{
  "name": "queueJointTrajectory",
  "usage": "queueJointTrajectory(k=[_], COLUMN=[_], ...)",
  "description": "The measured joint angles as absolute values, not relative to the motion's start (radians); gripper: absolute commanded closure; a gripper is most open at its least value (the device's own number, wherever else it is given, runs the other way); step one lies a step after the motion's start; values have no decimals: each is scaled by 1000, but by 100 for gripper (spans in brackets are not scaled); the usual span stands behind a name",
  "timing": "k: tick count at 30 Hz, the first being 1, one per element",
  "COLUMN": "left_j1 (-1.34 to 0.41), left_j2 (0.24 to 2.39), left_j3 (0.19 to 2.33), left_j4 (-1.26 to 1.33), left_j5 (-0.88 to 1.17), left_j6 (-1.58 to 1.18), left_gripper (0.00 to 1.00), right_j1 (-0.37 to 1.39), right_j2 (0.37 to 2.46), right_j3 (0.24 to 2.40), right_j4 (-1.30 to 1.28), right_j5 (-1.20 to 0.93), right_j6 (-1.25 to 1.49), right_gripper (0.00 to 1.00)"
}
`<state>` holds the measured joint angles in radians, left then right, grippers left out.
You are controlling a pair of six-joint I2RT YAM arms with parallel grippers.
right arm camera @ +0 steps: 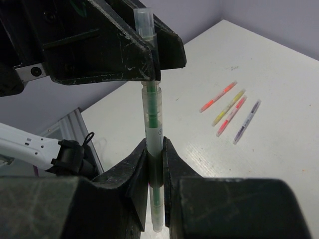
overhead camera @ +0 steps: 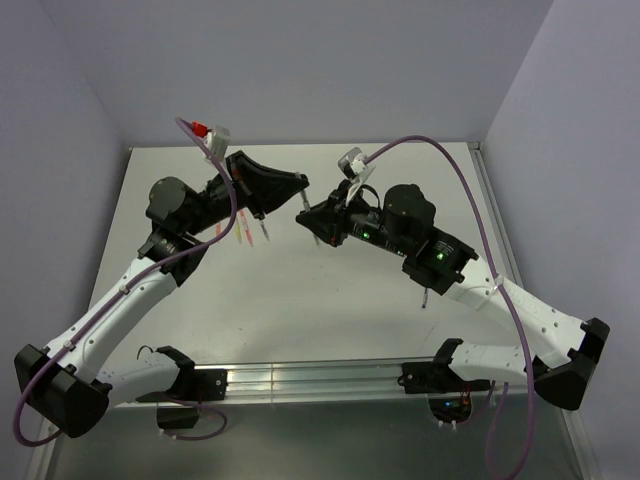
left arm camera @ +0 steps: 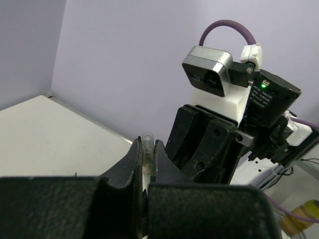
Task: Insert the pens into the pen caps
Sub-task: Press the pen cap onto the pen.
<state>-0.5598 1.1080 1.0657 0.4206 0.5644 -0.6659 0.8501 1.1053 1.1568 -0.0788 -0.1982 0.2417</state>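
My right gripper (right arm camera: 155, 152) is shut on a green-clear pen (right arm camera: 152, 117) and holds it upright above the table. The pen's upper end runs into the jaws of my left gripper (right arm camera: 152, 62), which is shut on a translucent cap (right arm camera: 144, 22). In the left wrist view the cap (left arm camera: 147, 145) stands pinched between the left gripper's fingertips (left arm camera: 147, 149), with the right gripper (left arm camera: 209, 144) just beyond. In the top view the left gripper (overhead camera: 298, 187) and the right gripper (overhead camera: 306, 214) meet tip to tip over the table's middle. Whether the pen tip is seated in the cap is hidden.
Orange (right arm camera: 218, 96), yellow (right arm camera: 229, 107), red-pink (right arm camera: 231, 116) and bluish-grey (right arm camera: 247, 121) pens lie side by side on the white table; in the top view they (overhead camera: 243, 232) lie under the left arm. A small dark piece (overhead camera: 426, 299) lies near the right arm.
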Motion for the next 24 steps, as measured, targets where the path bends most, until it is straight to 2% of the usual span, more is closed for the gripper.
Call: queueJointTrajectory(k=[11, 17, 24], left_j1=[-513, -508, -530], left_j2=[1110, 1110, 1101], left_j3=[965, 920, 914], left_j4=[661, 763, 748], left_j5=[739, 763, 739], left_j6=[-762, -800, -746], left_gripper=[100, 100, 100], right_j1=[850, 846, 832], right_j2=[1092, 1089, 1089], right_j3=[1140, 1137, 1137], right_j4=[-83, -89, -91], right_j5=[-281, -321, -354], right_j6=[248, 265, 296], right_gripper=[100, 100, 100])
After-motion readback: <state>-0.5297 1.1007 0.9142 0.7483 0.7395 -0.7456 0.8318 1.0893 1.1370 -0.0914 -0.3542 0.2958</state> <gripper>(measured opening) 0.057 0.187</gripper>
